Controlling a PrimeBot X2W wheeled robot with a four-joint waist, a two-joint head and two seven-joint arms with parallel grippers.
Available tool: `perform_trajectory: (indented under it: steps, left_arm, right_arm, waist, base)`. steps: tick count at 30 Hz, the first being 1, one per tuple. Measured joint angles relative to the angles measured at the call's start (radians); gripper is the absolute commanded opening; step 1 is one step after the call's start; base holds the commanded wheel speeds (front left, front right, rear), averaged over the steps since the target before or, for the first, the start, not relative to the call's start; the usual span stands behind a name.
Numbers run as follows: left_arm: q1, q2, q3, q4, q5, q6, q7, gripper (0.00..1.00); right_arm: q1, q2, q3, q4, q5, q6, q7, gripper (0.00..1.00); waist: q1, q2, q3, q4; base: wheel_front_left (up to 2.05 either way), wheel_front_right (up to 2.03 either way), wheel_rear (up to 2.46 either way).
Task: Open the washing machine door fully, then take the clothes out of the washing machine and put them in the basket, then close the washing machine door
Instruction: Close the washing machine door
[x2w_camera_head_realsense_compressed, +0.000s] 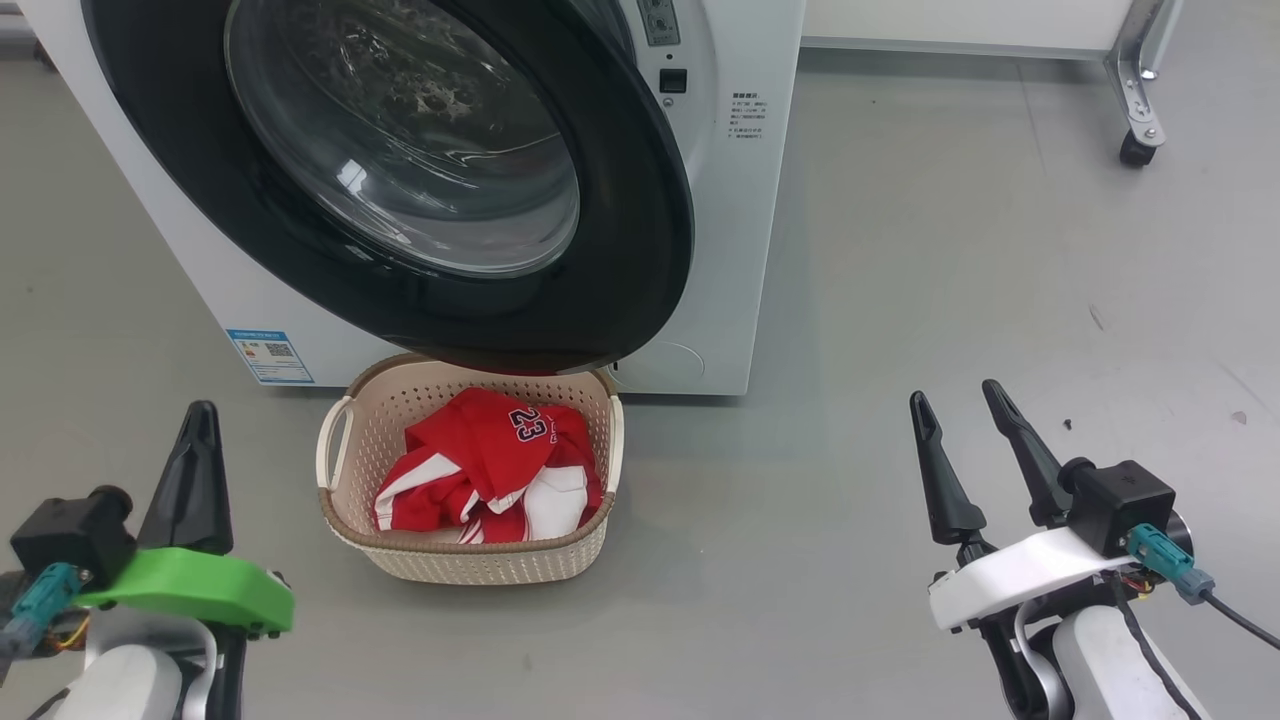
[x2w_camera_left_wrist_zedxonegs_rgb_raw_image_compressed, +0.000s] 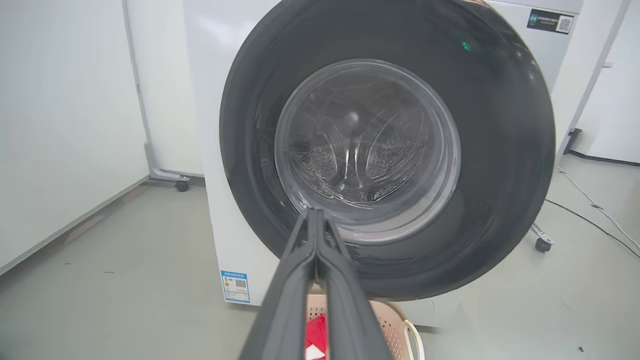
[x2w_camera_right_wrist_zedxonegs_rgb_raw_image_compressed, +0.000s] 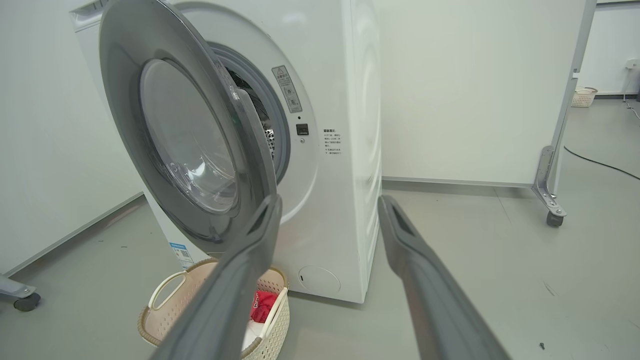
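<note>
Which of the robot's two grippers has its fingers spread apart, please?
The right gripper, on the white wrist: its two dark fingers stand apart with nothing between them. The left gripper, on the green mount, has them pressed together.

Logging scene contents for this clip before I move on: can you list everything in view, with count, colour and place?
washing machine: one, white, on grey floor.
washing machine door: one, glossy black with clear glass, ajar, overhanging the basket.
basket: one, cream, brown rim, floor before the machine.
clothes: one jersey, red and white, inside the basket.
label sticker: one, blue, machine's lower front.
wheeled partition: one, white, far right.
left tool: one, dark, shut, lower left.
right tool: one, dark, open, lower right.
</note>
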Motion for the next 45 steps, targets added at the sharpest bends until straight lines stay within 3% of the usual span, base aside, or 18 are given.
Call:
perform_trajectory:
  steps: [1, 2, 3, 4, 21, 45]
  left_arm:
    - [0.004, -0.001, 0.005, -0.015, 0.021, 0.001, 0.000, 0.00]
    - [0.011, -0.004, 0.012, -0.026, 0.033, 0.001, 0.000, 0.15]
    - [0.022, -0.010, 0.018, -0.037, 0.041, 0.001, 0.000, 0.44]
    - [0.034, -0.015, 0.023, -0.047, 0.055, 0.005, 0.000, 1.00]
    - [0.142, -0.053, -0.001, -0.121, 0.227, 0.009, 0.000, 1.00]
    - [0.177, -0.116, 0.027, -0.147, 0.274, 0.009, 0.000, 1.00]
  right_arm:
    - [0.000, 0.001, 0.000, 0.000, 0.000, 0.000, 0.000, 1.00]
    - [0.000, 0.001, 0.001, 0.000, 0.000, 0.000, 0.000, 1.00]
    - [0.001, 0.003, 0.003, -0.001, 0.000, 0.000, 0.000, 1.00]
    - [0.001, 0.004, 0.005, -0.001, 0.000, 0.000, 0.000, 1.00]
    - [0.002, 0.008, 0.013, -0.007, 0.000, 0.000, 0.000, 1.00]
    - [0.002, 0.008, 0.010, -0.007, 0.000, 0.000, 0.000, 1.00]
  waist:
    - [0.0000, 0.0000, 0.000, 0.000]
    - [0.0000, 0.0000, -0.001, 0.001]
    - [0.0000, 0.0000, -0.001, 0.001]
    - [-0.0001, 0.0000, -0.001, 0.000]
    - [0.0000, 0.0000, 0.012, -0.019]
    - [0.0000, 0.0000, 0.007, -0.014]
  base:
    - [0.00, 0.00, 0.00]
    - [0.00, 0.00, 0.00]
    - [0.00, 0.00, 0.00]
    - [0.00, 0.00, 0.00]
    - [0.00, 0.00, 0.00]
    - [0.00, 0.00, 0.00]
